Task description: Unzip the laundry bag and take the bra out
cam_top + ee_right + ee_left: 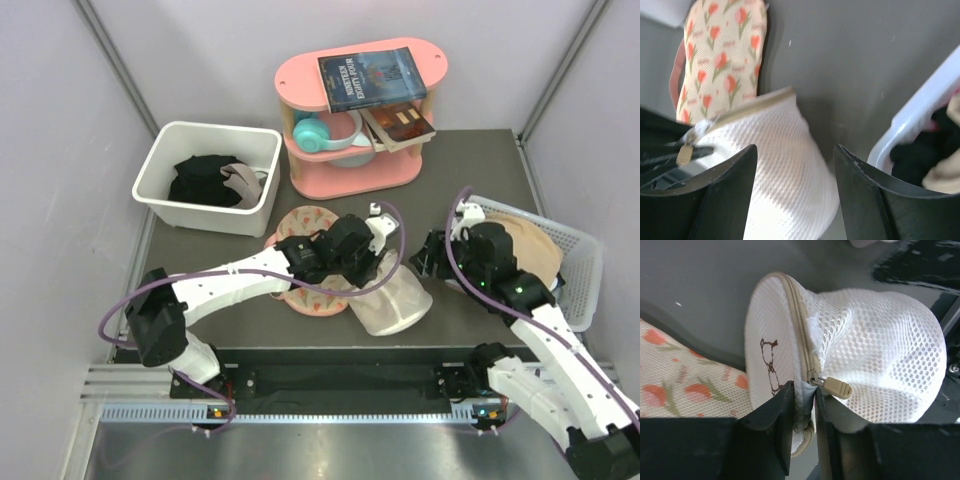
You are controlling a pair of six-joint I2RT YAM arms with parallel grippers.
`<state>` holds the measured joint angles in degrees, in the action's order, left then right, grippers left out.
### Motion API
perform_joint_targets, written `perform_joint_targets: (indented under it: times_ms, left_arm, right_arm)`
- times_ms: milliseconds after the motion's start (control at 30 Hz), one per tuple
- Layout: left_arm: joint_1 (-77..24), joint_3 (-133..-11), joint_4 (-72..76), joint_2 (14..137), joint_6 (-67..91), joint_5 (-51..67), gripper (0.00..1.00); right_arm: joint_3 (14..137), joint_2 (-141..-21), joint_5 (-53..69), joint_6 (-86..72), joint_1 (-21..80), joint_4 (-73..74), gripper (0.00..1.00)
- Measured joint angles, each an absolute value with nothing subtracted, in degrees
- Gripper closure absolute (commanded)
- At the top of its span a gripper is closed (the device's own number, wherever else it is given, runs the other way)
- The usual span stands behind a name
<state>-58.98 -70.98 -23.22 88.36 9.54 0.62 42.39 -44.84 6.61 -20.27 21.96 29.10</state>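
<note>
laundry bag (880,350) – white mesh, tan zip | left claw (804,392) nipping its rim | right claw (795,152) agape – empty

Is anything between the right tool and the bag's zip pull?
Nothing visible. The pull shows uncovered on the bag before the open right tool; the left tool pinches the rim just beside it.

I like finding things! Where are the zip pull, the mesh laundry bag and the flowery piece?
zip pull (836,388): left wrist view, middle of its tan tab.
laundry bag (880,350): left wrist view, its white mesh dome.
flowery piece (722,55): right wrist view, its tulip-printed face.
</note>
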Motion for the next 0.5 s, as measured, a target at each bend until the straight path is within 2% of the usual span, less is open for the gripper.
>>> perform_joint_targets:
  times_ms: [233, 267, 400, 467, 500]
  left_arm:
    - [-59.8, -66.4, -18.9, 88.4, 17.3, 2.6, 0.69]
    - [-59.8, -65.8, -18.1, 88.4, 18.2, 3.0, 0.6]
    - [-59.8, -63.9, -16.2, 87.9, 21.1, 3.7, 0.53]
    - [-59.8, -62.1, -15.1, 86.8, 22.3, 3.9, 0.45]
    - [-59.8, -61.1, -15.0, 85.9, 22.8, 3.9, 0.37]
  right_arm:
    - [39.4, -32.6, 12.7, -21.7, 22.0, 31.5, 0.41]
    - [39.4, -31.5, 13.8, -21.6, 22.0, 31.5, 0.44]
    - [39.4, -31.9, 19.0, -21.7, 22.0, 31.4, 0.46]
    - [39.4, -32.4, 21.2, -21.9, 22.0, 31.4, 0.46]
    - [39.4, -32.7, 22.1, -22.0, 22.0, 31.4, 0.46]
